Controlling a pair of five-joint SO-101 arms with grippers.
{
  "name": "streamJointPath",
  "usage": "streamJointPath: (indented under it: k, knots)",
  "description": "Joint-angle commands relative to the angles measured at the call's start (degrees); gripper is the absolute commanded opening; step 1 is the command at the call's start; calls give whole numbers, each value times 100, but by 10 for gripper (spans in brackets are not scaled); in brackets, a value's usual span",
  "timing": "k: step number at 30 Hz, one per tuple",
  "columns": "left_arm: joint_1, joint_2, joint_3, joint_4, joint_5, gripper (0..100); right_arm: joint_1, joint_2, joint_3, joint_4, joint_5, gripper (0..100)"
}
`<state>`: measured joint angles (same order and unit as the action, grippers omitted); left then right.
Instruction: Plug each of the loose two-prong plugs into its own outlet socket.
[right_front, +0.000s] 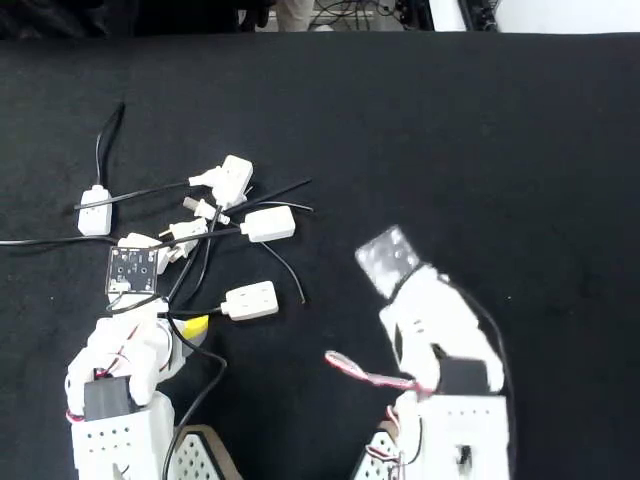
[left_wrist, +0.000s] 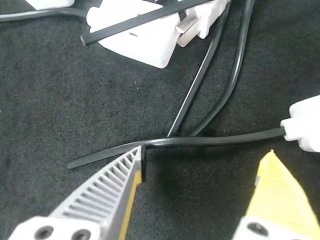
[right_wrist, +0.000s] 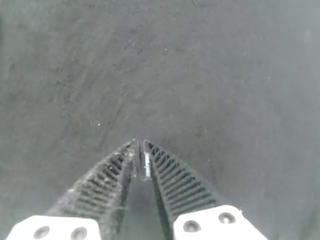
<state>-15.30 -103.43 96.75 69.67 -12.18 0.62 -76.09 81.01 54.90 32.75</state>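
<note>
1. In the upper left of the high view, the far-left socket (right_front: 95, 212) lies alone with its wire. I see no plug in it.
2. In the lower left, the left gripper (left_wrist: 205, 152) has its jaws wide apart and holds nothing. A black wire (left_wrist: 210, 141) lies on the table (right_front: 450, 130) between its fingers.
3. A bit to the right is the tangled pile. The top socket (right_front: 232, 178), the middle socket (right_front: 268, 223) and the bottom socket (right_front: 250, 300) lie there near each other. The first plug (right_front: 203, 208) and the second plug (right_front: 182, 234) lie between them. Metal prongs stick out bare, so I think these plugs are not in yet.
4. In the lower right, the right gripper (right_wrist: 140, 145) has its jaws closed, with nothing in them. It is over bare cloth, well apart from the pile.
5. How far along: I think the job is only at the start. I see no plug pushed in for sure. A small white piece touches the top socket, but I cannot tell if it is plugged in. Every plug may still need doing.
6. Count: five sockets, at least two loose plugs and two grippers. The wires hide some parts, so there may be more plugs.
</note>
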Motion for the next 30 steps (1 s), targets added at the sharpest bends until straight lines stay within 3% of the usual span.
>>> streamJointPath:
  k: [1, 6, 11, 15, 21, 24, 27, 30]
  knots:
    - [-48, -35, 66, 70, -35, 351, -35, 2475, -1947, -167, -589, 12]
    - [-848, -44, -233, 97, -35, 351, -615, 5516, -3635, -343, -923, 12]
    - [-1930, -44, -611, 88, -35, 351, -413, 7477, -4576, -826, -1143, 12]
    - [-2536, -44, -927, 53, 0, 351, 0, 8066, -4708, -1116, -1152, 12]
    - [-2686, -44, -1437, 79, -255, 352, 9, 7767, -4382, -1345, -1336, 12]
    - [-2334, -44, -1675, -431, -325, 352, 9, 7618, -4242, -1398, -1319, 12]
    - [-1323, 18, -1842, -1108, -475, 352, 9, 7565, -4180, -1398, -1319, 12]
    - [-145, 123, -2079, -1152, -589, 352, 9, 7565, -4180, -1398, -1319, 12]
